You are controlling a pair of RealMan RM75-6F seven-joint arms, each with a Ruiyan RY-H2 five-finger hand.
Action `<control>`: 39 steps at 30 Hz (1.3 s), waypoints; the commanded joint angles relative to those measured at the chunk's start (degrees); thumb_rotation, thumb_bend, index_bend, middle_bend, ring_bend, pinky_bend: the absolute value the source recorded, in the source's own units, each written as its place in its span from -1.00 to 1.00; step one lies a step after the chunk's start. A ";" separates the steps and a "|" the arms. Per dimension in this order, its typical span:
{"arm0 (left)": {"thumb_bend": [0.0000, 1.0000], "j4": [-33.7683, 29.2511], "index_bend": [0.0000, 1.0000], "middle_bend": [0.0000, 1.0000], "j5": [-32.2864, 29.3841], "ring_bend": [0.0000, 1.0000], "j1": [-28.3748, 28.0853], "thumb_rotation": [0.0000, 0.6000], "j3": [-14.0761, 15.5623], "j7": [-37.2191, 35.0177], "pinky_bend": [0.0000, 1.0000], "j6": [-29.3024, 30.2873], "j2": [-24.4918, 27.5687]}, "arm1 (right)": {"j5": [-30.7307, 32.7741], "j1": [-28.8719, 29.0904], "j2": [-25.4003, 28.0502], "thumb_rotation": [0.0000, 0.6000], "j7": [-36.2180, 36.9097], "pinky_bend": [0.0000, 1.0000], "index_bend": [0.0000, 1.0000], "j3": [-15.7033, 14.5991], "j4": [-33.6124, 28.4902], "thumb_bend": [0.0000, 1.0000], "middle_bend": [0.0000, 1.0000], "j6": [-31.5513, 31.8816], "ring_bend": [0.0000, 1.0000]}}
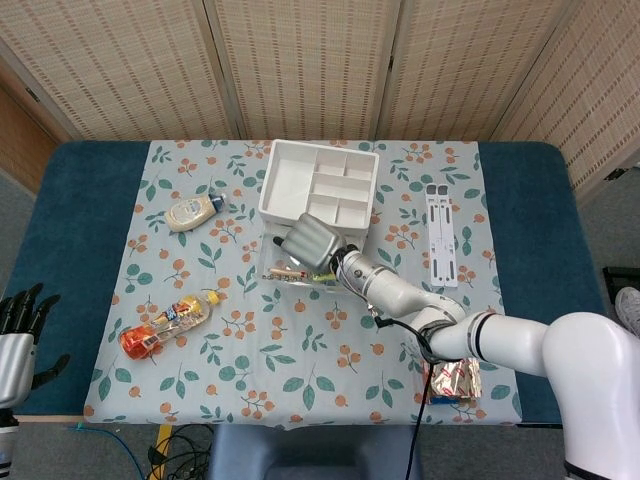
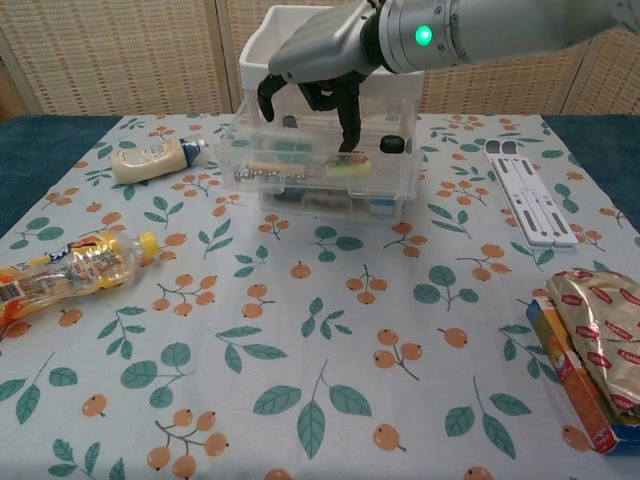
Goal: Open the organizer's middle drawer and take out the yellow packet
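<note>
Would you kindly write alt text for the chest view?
The robot's grey right hand reaches down into the clear plastic organizer's pulled-out drawer, fingertips just above a yellow packet. A mayonnaise bottle and orange drink bottle lie left on the floral tablecloth.

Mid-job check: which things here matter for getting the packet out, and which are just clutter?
Job: organizer, its pulled-out middle drawer, yellow packet, right hand.

Lying about: mayonnaise bottle, orange drink bottle, snack packets, white folding stand, left hand.
</note>
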 commanded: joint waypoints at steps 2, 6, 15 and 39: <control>-0.67 0.08 -0.68 -0.86 -0.07 -0.85 0.05 1.00 -0.01 -0.11 -0.82 0.03 0.00 | 0.77 -0.01 -1.08 1.00 -0.09 1.00 -0.55 0.74 0.96 -1.00 0.89 1.08 0.89; -0.67 0.19 -0.68 -0.86 -0.13 -0.85 0.07 1.00 0.02 -0.19 -0.82 -0.04 0.08 | 0.70 -0.41 0.66 1.00 0.23 1.00 -0.55 0.91 -1.22 -1.00 0.89 1.41 0.89; -0.66 0.02 -0.68 -0.86 0.31 -0.85 -0.49 1.00 -0.06 0.12 -0.82 -0.54 -0.32 | 2.63 -0.54 6.16 1.00 -0.08 1.00 -0.55 -0.42 -7.58 -1.00 0.89 -1.01 0.89; -0.67 0.72 -0.68 -0.86 -0.41 -0.85 -0.37 1.00 -0.09 -0.50 -0.82 -0.67 -0.42 | 6.50 2.56 0.84 1.00 -4.19 1.00 -0.55 -3.76 -2.90 -1.00 0.89 -0.15 0.89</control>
